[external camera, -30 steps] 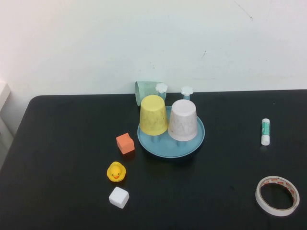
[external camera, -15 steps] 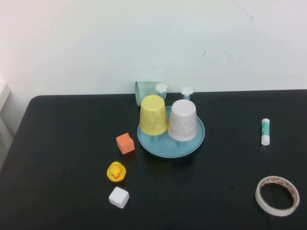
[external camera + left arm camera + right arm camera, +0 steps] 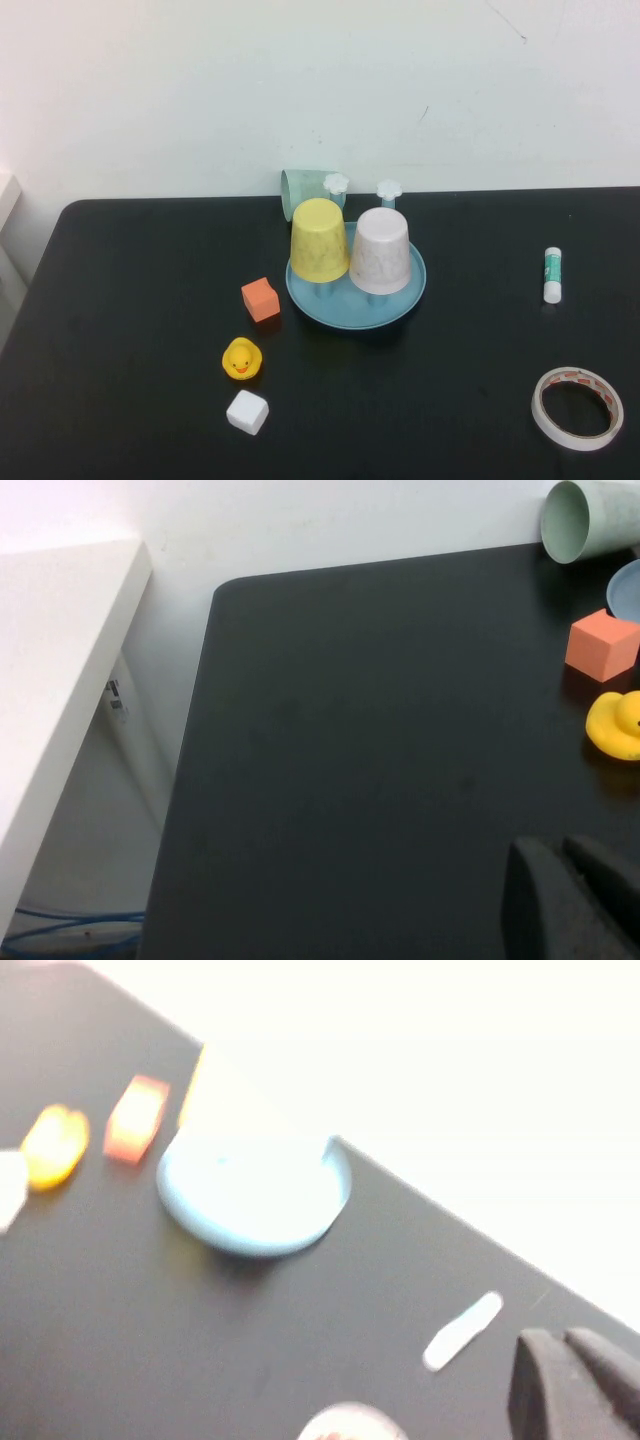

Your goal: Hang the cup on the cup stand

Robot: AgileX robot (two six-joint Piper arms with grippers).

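Nothing has shifted on the worktop over the last second. We see the cup lying on its side behind the cup stand, unhung. Left gripper and right gripper hang off-scene, jaws clenched empty.

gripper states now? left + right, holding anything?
Left gripper: low over bare table near the duck, holds nothing; shut.
Right gripper: above the table near the glue stick, holds nothing; shut.
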